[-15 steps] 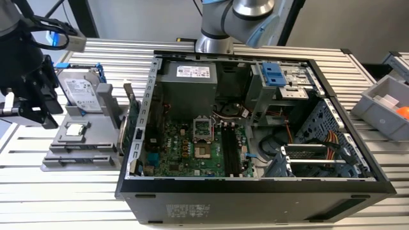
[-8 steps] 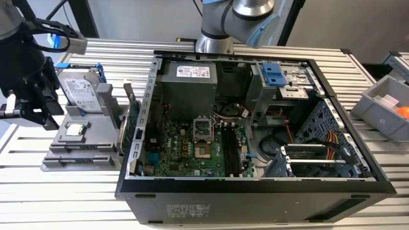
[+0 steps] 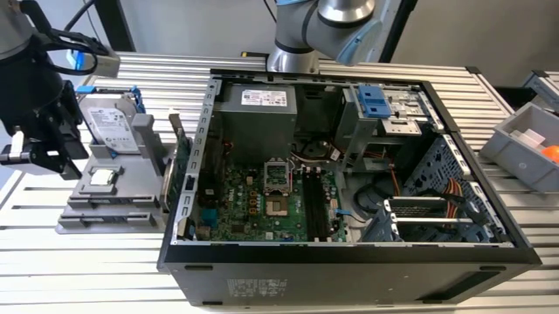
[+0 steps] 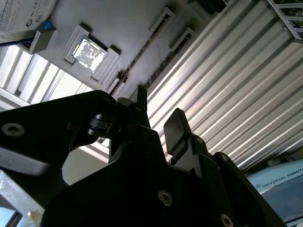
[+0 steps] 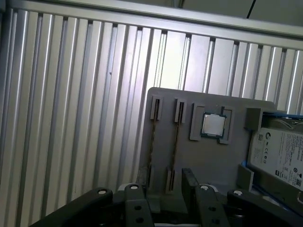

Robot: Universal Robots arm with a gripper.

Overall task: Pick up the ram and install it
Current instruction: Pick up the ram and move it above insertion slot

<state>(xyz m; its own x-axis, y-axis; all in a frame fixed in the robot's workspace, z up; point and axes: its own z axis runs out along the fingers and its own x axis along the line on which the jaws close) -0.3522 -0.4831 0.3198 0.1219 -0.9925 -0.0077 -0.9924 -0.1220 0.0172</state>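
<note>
In both wrist views a grey holder (image 5: pixel 189 156) lies on the ribbed table. Thin dark strips stand on edge in its two long slots. I take the strip nearer my fingers as the ram (image 5: pixel 175 142), also seen as a dark line (image 4: pixel 129 71) in the second wrist view. My black gripper (image 5: pixel 168 182) (image 4: pixel 158 113) hovers over the end of that slot. It is open, with nothing between its fingers. In the exterior view the gripper (image 3: pixel 61 167) hangs over the holder's (image 3: pixel 105 203) left side, left of the open computer case (image 3: pixel 349 261).
On the holder sit a square processor chip (image 5: pixel 213 125) (image 3: pixel 103 175) and a silver hard drive in a blue frame (image 3: pixel 109 127). A green card (image 3: pixel 179 170) stands against the case. Dark memory slots (image 3: pixel 315 199) run across the motherboard. Grey bins (image 3: pixel 524 147) stand at the exterior view's right.
</note>
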